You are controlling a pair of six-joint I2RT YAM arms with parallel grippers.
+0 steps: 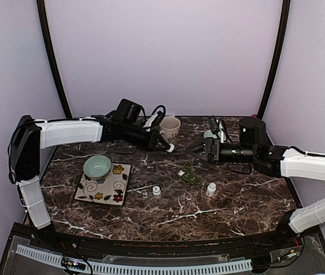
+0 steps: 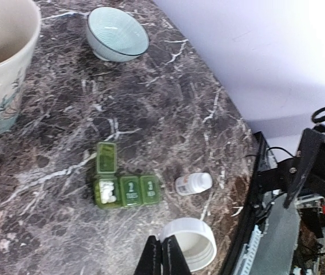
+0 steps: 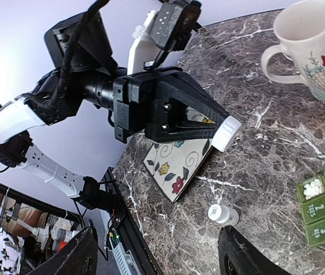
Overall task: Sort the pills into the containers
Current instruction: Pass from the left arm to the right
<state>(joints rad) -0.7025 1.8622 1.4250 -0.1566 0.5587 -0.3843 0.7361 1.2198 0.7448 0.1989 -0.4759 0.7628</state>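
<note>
While scanning the overhead, I'm counting one pill box [image 1: 187, 175], one mug [image 1: 170, 130], one flowered plate [image 1: 108, 186] carrying a bowl [image 1: 97, 167], plus two small white bottles: left bottle [image 1: 157, 191], right bottle [image 1: 211, 189]. Pill box is sitting on the worktop [image 1: 237, 200] between them, just nearer than the right jaws.

Left wrist view is adding a second bowl [image 2: 117, 34] on bare worktop; I'm making it out overhead, partly hidden behind the right gripper. Wrist views are showing three compartments, one lid up, white pills [image 2: 106, 192] inside, too clumped to count. Each is catching only one bottle.

Left jaws are pinching a white cap [image 3: 226, 133]. Right jaws are standing spread, gripping nothing. Lid lettering is reading "2 TUES" on the middle compartment; the left wrist view is cutting off the mug.
</note>
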